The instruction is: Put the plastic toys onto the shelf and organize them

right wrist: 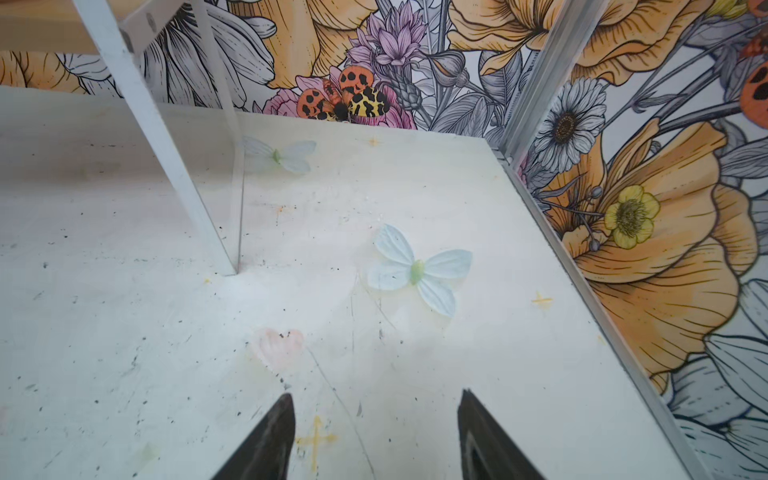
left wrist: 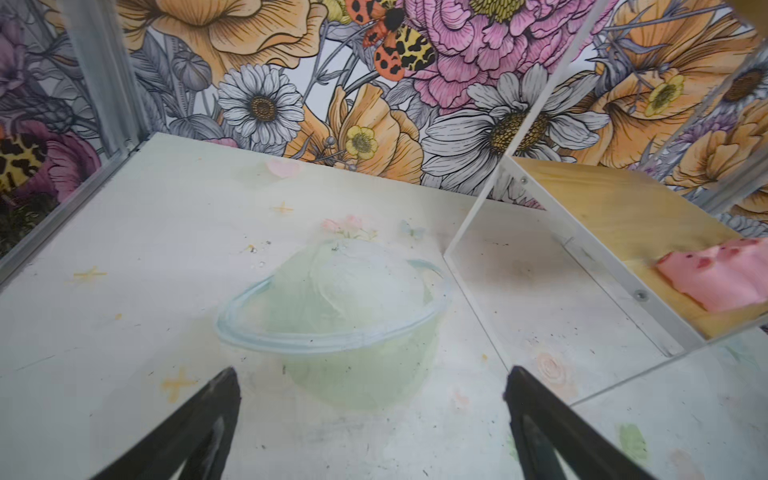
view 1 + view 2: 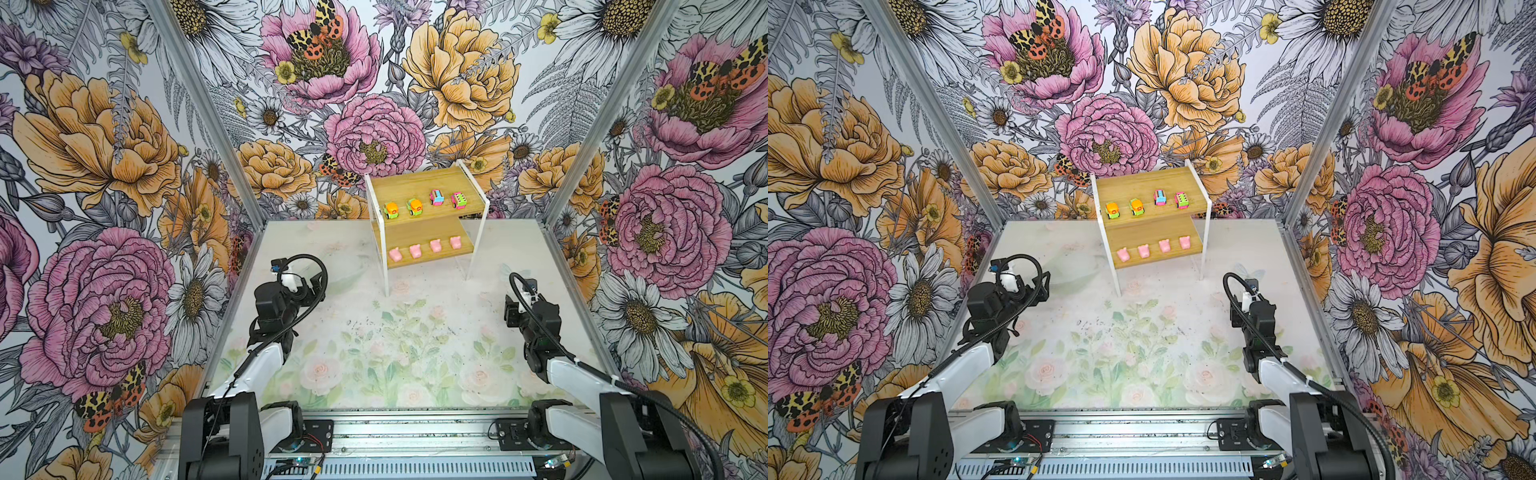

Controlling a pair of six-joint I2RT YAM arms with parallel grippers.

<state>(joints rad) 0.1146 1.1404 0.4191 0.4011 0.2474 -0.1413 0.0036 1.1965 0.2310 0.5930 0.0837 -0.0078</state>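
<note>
- shelf (image 3: 415,183) stands at the back of the table (image 3: 374,332).
- four cars (image 3: 414,206) in a row on its upper board, four pigs (image 3: 415,250) on the lower.
- left gripper (image 2: 372,374): jaws apart, empty.
- right gripper (image 1: 376,395): jaws apart, empty.

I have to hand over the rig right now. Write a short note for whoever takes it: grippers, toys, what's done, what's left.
Left gripper: open, empty, above the table, left of the shelf.
Right gripper: open, empty, above the table, near the shelf's right front leg.
Toys: two orange cars and two pink cars in a row on the upper board; four pigs in a row on the lower board.
Done: all eight toys are on the shelf, grouped by kind.
Left: no toy shows on the table; probably only parking the arms.
</note>
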